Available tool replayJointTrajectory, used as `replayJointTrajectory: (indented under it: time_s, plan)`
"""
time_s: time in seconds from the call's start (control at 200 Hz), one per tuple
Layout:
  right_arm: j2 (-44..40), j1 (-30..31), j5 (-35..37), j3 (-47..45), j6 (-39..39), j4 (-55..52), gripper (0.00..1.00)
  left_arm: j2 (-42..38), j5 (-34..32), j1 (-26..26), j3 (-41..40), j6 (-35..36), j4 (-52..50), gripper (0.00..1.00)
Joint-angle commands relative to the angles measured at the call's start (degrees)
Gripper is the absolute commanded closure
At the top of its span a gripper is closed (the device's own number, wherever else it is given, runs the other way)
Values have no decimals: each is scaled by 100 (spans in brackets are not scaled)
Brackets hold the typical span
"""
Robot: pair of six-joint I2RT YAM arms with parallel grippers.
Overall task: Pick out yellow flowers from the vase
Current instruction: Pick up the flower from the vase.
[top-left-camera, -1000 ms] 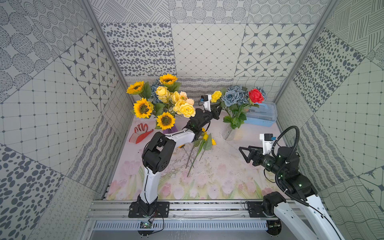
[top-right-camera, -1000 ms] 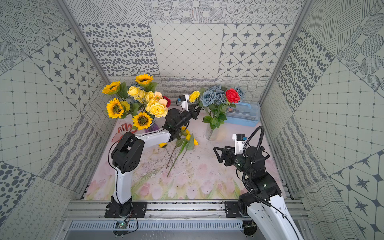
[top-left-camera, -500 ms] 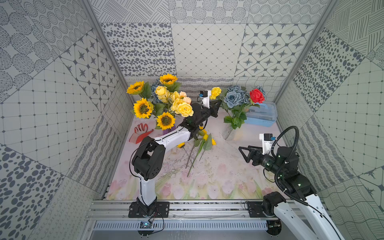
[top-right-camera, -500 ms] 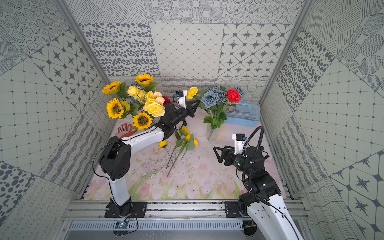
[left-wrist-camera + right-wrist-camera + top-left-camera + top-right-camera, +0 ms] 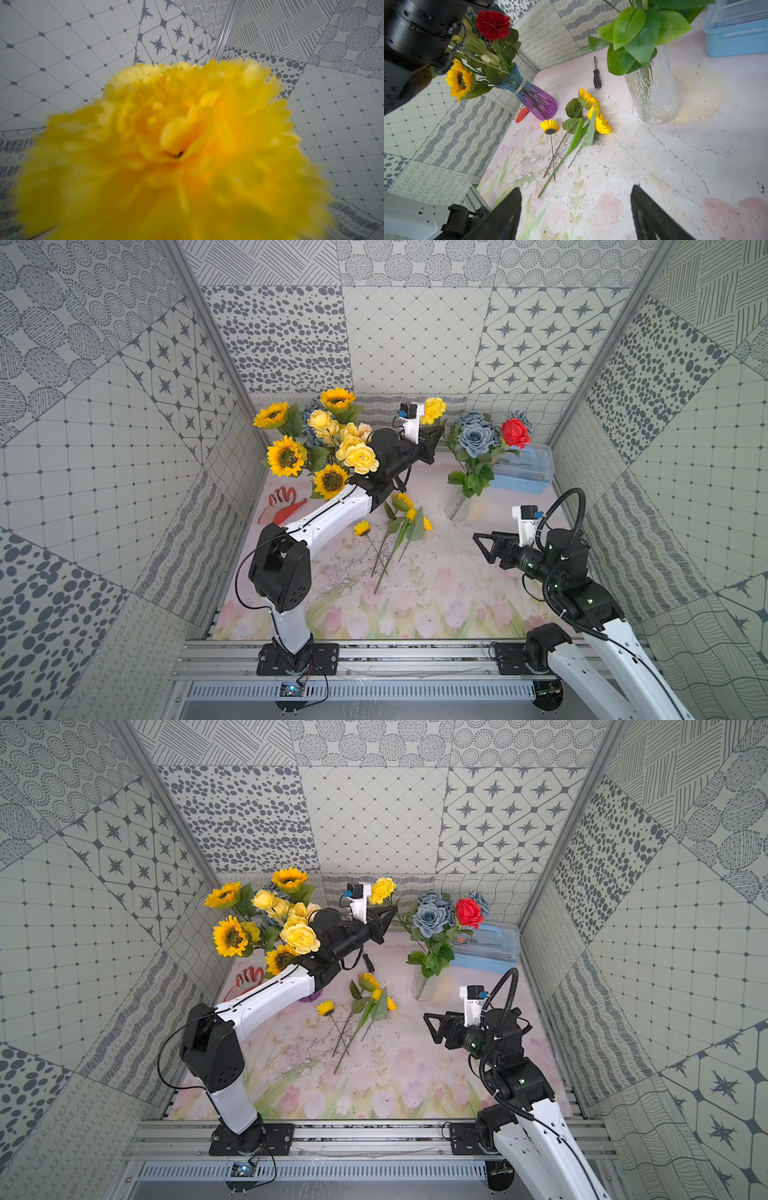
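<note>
screwdriver (image 5: 597, 76) lies near loose sunflowers (image 5: 586, 97)

yellow ruffled carnation (image 5: 187, 155): solid bright yellow, tiny dark spot at ctr
tall fabric sunflowers (image 5: 286, 456): golden-yellow petals, dk brown centres, green lvs
pale ruffled roses (image 5: 360, 457): soft lemon yellow
grey-blue fabric roses (image 5: 473, 438): dusty blue-grey, glossy green lvs below
red fabric bloom (image 5: 514, 433): plain bright red
ribbed glass vase (image 5: 533, 97): blue neck fading to purple base
rippled clear glass vase (image 5: 652, 91): colourless
loose cut sunflowers (image 5: 600, 124): yellow heads, green stems & lvs
printed table mat (image 5: 415, 614): pale pink w/ pink tulips, green stems, dark scuffs
lidded plastic box (image 5: 523, 483): light blue base, clear lid
small screwdriver (image 5: 597, 76): blk handle, silver shaft, red tip
patterned wall panels (image 5: 415, 335): grey on off-white; dots, stars, diamond grid, hatching, squiggles
</note>
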Motion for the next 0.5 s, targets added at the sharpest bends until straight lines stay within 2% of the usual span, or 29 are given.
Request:
replayJointTrajectory:
  time_s: [0.0,0.11,0.345,0.495]
  plan:
    - [57,-16,-137,-80,0,462,18,-229,290,-27,479,730,-966,100]
    - [97,-20,-177,-108,9,519,18,-269,375,-36,963,866,-1764,100]
    - [261,-16,-338,-112,18,676,18,17,252,-34,2523,1253,-4409,100]
    - [419,-7,-438,-81,0,731,18,55,-162,-27,2940,1542,-5079,100]
